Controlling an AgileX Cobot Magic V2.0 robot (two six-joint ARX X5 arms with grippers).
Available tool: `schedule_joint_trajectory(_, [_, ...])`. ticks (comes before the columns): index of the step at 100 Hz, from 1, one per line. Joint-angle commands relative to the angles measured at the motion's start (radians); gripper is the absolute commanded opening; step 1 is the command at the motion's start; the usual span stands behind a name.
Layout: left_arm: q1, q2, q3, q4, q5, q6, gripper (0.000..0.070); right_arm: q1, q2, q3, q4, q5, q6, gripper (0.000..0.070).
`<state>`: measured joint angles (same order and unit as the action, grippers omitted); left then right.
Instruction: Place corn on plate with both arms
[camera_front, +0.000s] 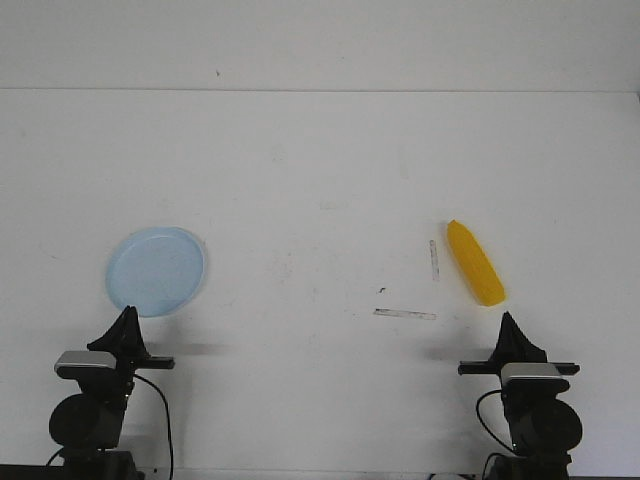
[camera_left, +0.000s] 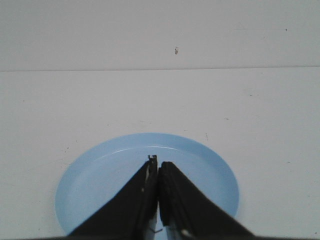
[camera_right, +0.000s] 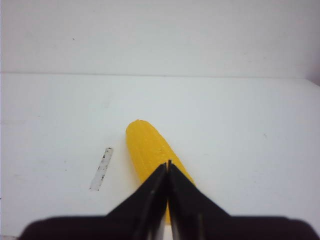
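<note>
Currently your left gripper (camera_left: 158, 165) is closed, empty, at the plate's (camera_front: 157, 270) 6 o'clock rim. Your right gripper (camera_right: 167, 166), likewise pinched closed, sits at the corn's (camera_front: 474, 262) 5 o'clock end.

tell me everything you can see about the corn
The corn is a bright yellow cob that looks like smooth plastic, with faint kernel rows showing in the right wrist view. It is rounded at the far end. It lies flat on the white table, on the robot's right, at a slant, its near end closest to the right gripper. Nothing holds it; the gripper's fingers are closed and short of it. A thin grey strip lies beside it, apart.
</note>
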<state>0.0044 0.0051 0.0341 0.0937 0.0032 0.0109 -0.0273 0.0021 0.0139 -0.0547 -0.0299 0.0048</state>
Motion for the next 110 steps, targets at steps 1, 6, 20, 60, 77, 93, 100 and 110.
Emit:
schedule_joint_trajectory(1, [0.002, 0.0, -0.021, 0.012, 0.0, -0.004, 0.0, 0.0, -0.001, -0.001, 0.01, 0.002, 0.011, 0.0002])
schedule_joint_trajectory(6, [0.002, 0.0, -0.021, 0.012, 0.0, -0.004, 0.0, 0.0, -0.001, -0.001, 0.01, 0.002, 0.011, 0.0002])
schedule_joint_trajectory(20, [0.002, 0.0, -0.021, 0.012, 0.0, -0.004, 0.0, 0.0, -0.001, -0.001, 0.01, 0.002, 0.011, 0.0002])
schedule_joint_trajectory(60, [0.002, 0.0, -0.021, 0.013, 0.0, -0.004, 0.0, 0.0, -0.001, -0.001, 0.01, 0.002, 0.011, 0.0002])
schedule_joint_trajectory(77, [0.002, 0.0, -0.021, 0.036, 0.0, -0.023, 0.0, 0.0, -0.001, -0.001, 0.01, 0.002, 0.011, 0.0002])
schedule_joint_trajectory(93, [0.002, 0.0, -0.017, 0.239, -0.001, -0.13, 0.0, 0.0, -0.001, -0.001, 0.01, 0.002, 0.011, 0.0002])
schedule_joint_trajectory(100, [0.002, 0.0, 0.013, 0.313, -0.001, -0.134, 0.0, 0.0, -0.001, -0.001, 0.01, 0.002, 0.011, 0.0002])
schedule_joint_trajectory(110, [0.002, 0.022, 0.127, 0.271, -0.021, -0.122, 0.0, 0.0, -0.001, -0.001, 0.01, 0.002, 0.011, 0.0002])
